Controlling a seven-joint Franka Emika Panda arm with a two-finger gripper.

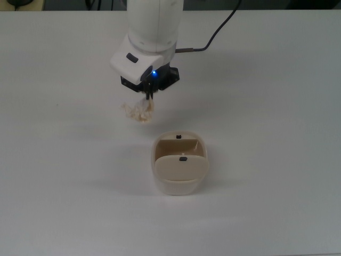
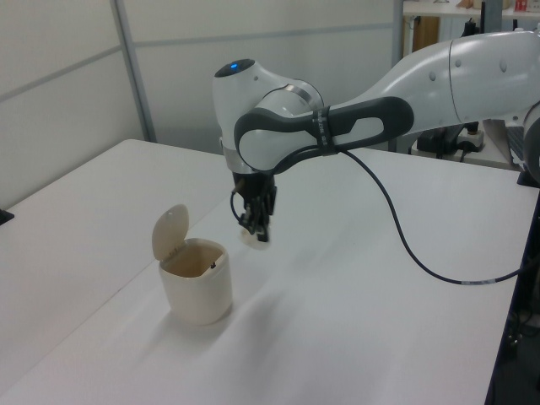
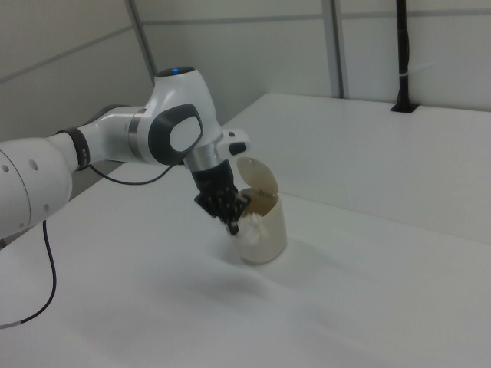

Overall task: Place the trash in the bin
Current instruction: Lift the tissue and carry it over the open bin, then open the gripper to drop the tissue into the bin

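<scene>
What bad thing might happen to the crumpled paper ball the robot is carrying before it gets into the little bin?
The crumpled cream-white paper wad dangles loosely below the black two-finger gripper, so it might slip out and land on the white table. It also hangs beside the small cream-beige plastic bin, not over the opening; letting go now would probably miss. The bin's raised flap lid might get bumped as the arm moves across.
</scene>
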